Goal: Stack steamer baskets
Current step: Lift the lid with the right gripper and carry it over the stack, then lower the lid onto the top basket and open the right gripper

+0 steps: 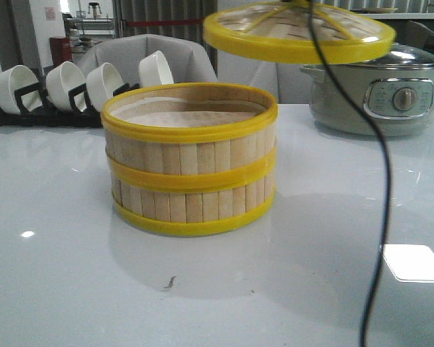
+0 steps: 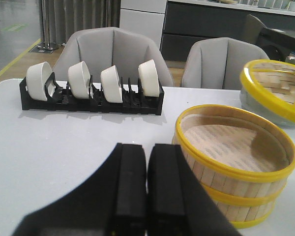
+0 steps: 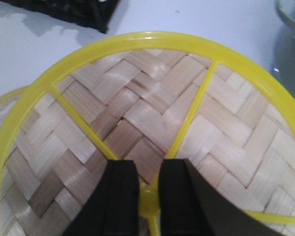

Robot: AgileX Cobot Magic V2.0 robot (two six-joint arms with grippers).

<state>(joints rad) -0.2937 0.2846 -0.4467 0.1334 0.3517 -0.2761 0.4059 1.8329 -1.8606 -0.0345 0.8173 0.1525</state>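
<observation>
I've got the two steamer baskets [image 1: 190,160] already sitting one on the other mid-table, top one's paper liner [image 2: 232,142] open to the air, so the stack proper looks done and what's left, by my read, is capping it. My right gripper [image 3: 148,189] is clamped on the small yellow knob [image 3: 148,202] of the woven lid [image 1: 298,30], holding it in the air above and off to the right of the stack, not over it yet. Left gripper [image 2: 146,184] has its fingers pressed together w/ nothing between them, parked well clear of the baskets, off to the left. Main worry: the knob is a tiny grab point, so the lid can swivel or tilt on it, and in the front view it already looks a bit off-level; if I bring it down like that, one edge catches the top rim [image 1: 189,116] and either shoves the upper basket off the lower or leaves the lid cocked. Second: the loose black cable [image 1: 372,181] hangs right past the lid and could drag on it. Left arm is far enough off that a small twitch won't nudge the stack. Pot [image 1: 380,90] behind is near the lid's path too; bowl rack [image 2: 91,93] is well apart, no concern.
</observation>
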